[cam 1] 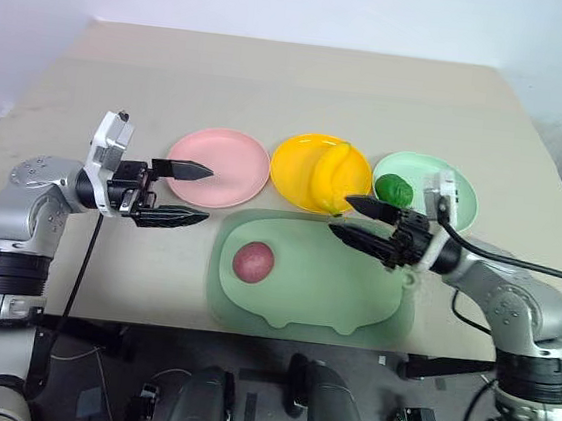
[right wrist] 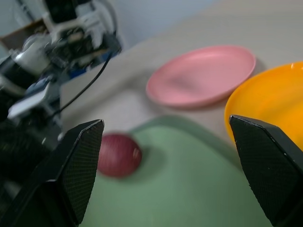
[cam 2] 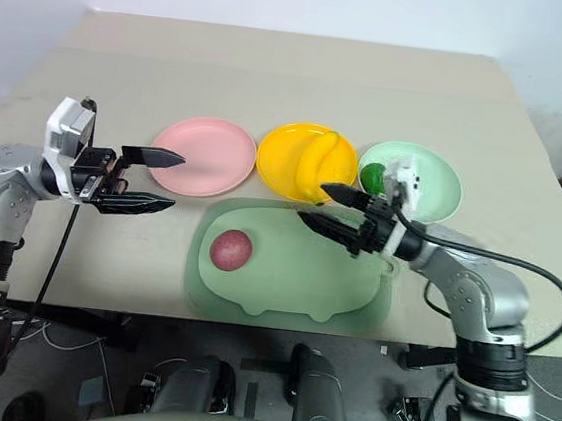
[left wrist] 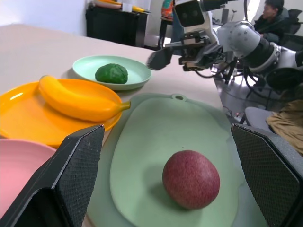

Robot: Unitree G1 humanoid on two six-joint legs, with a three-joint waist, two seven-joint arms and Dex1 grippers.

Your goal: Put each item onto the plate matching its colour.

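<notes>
**Step 3 of 3: purple fruit to pink plate**

The banana [cam 1: 333, 177] lies on the yellow plate [cam 1: 291, 167] and the green fruit [cam 1: 394, 189] on the green plate [cam 1: 463, 202]. The purple fruit [cam 1: 253, 261] rests on the mat [cam 1: 353, 294]. The left gripper [cam 1: 180, 195] and the right gripper [cam 1: 353, 218] are both spread and empty. Next move: grasp the purple fruit and carry it to the pink plate [cam 1: 233, 170].
</notes>
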